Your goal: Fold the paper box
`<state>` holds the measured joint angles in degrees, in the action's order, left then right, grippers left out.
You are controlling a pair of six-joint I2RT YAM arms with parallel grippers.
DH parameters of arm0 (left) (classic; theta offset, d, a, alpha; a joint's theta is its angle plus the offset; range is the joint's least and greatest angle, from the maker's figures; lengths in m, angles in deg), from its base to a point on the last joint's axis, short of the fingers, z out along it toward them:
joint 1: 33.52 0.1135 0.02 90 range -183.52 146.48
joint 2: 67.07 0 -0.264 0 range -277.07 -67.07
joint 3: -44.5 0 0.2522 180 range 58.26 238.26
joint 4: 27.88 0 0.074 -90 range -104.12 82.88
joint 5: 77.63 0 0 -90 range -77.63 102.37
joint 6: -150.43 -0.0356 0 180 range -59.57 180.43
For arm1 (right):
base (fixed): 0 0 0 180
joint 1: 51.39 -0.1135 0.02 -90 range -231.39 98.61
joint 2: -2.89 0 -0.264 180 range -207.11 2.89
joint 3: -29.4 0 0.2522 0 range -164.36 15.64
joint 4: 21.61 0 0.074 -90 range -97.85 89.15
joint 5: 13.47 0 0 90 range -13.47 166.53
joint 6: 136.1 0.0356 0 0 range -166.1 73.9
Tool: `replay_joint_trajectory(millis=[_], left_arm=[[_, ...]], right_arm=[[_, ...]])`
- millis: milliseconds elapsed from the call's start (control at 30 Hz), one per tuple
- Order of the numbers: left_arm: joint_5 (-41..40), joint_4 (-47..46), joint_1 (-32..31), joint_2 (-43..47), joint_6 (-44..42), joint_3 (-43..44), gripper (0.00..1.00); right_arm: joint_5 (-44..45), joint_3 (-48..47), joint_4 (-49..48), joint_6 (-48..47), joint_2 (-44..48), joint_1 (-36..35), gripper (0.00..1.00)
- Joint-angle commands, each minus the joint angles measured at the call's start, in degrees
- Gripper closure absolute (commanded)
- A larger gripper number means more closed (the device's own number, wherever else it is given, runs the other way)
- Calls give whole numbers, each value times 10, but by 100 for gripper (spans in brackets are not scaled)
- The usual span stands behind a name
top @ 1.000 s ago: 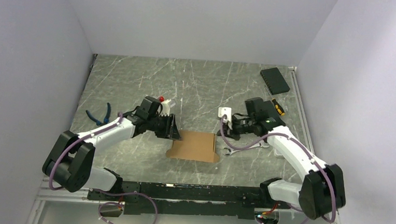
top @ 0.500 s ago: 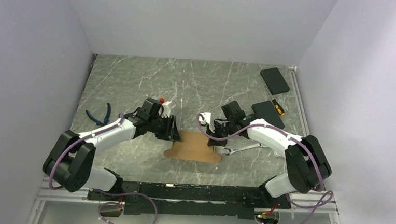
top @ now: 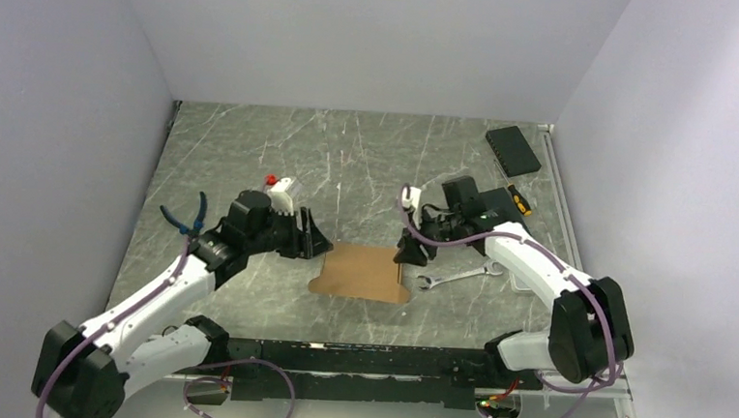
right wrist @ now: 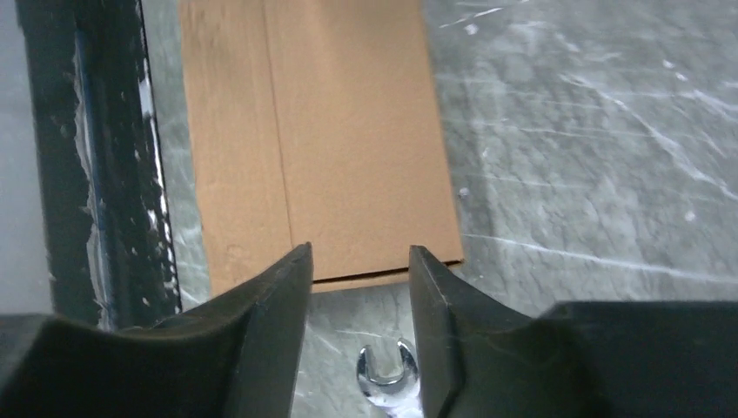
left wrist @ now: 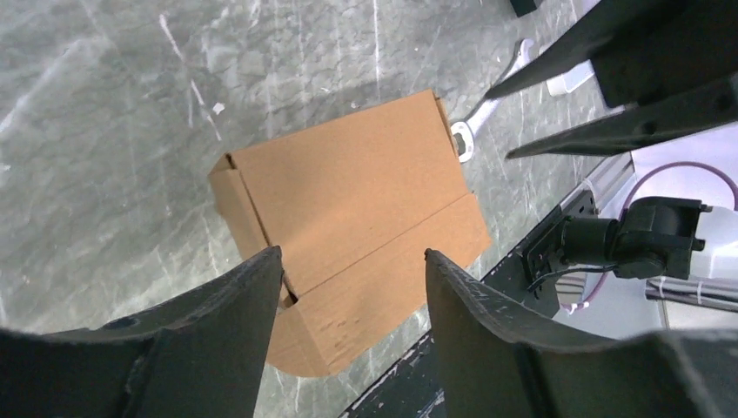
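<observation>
Top external: paper box (top: 362, 273) lies on the table (top: 253, 153), between the two grippers, with a combination wrench (top: 458, 276) just beside its right edge. Left gripper (top: 317, 243) is at the box's left end, jaws wide apart, holding nothing. Right gripper (top: 407, 250) is over the right edge, jaws part open, also empty. Creases show, and the side walls stand up. My read: folding mostly done, front flap still left to close.

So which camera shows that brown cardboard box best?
The left wrist view: the brown cardboard box fills the middle, close enough to show its creases and side flap. The top external view shows its whole outline but small. The right wrist view shows only one end, cut off by the frame.
</observation>
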<state>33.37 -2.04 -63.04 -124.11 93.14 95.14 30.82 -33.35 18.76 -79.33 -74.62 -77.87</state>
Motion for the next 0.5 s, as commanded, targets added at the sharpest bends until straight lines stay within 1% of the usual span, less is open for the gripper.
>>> replay_joint_trajectory(millis=[0, 67, 133, 200, 367, 467], left_arm=[[-50, -27, -2, 58, 47, -65, 32], [-57, -56, -2, 87, 72, -99, 26], [-60, -82, -2, 105, 93, -128, 23], [-64, -98, -2, 116, 107, -147, 22], [-67, -105, -2, 102, 109, -150, 21], [-62, -107, -2, 81, 107, -148, 22]], right_arm=[[-87, 12, -68, 122, 20, 65, 43], [-104, 29, -94, 168, 15, 102, 32], [-114, 35, -100, 195, 0, 122, 27], [-121, 30, -87, 205, -35, 132, 27], [-124, -21, 3, 185, -139, 135, 30], [-132, -24, 7, 192, -160, 132, 30]])
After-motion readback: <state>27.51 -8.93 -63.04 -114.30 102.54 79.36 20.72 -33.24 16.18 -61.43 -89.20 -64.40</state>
